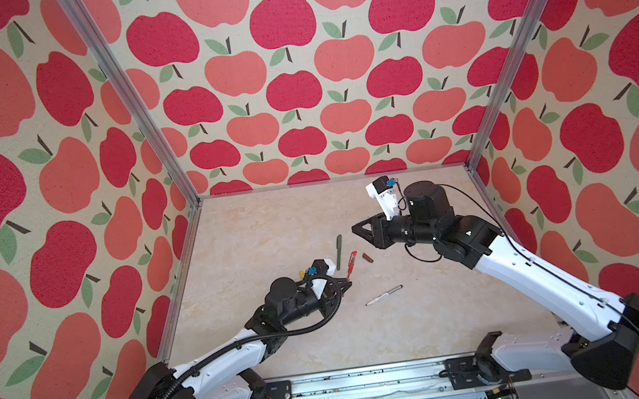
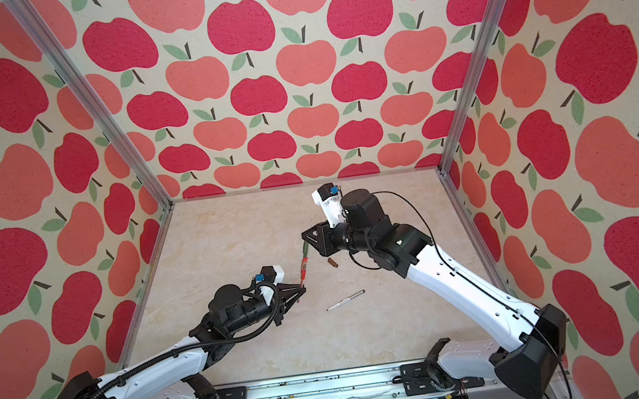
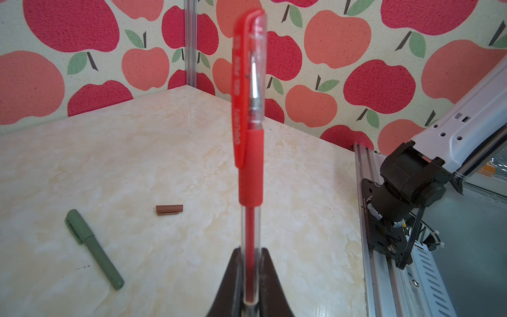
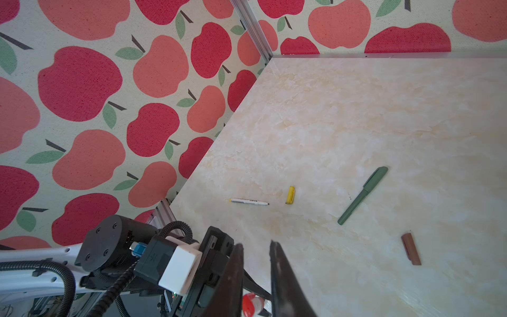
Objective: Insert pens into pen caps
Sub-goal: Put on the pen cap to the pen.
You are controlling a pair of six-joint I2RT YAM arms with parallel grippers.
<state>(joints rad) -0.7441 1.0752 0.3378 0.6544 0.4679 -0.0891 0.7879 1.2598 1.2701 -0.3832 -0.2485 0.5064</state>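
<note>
Left gripper [image 3: 251,254] is shut tight on the capped red pen [image 3: 249,164].
The pen points to the far side, near the middle of the table [image 3: 164,137]. The right gripper [image 4: 255,244], just beyond it, is a little open and holds nothing.

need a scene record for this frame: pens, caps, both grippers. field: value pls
left gripper: shut on the red pen, gripped at its rear end
red cap: on the red pen
right gripper: jaws slightly apart, empty
green pen: capped, lying on the table
brown cap: loose on the table, touching nothing
brown-tipped white pen: lying uncapped
yellow cap: loose on the table
yellow-ended white pen: uncapped, beside the yellow cap, not touching
pens not yet capped: two
</note>
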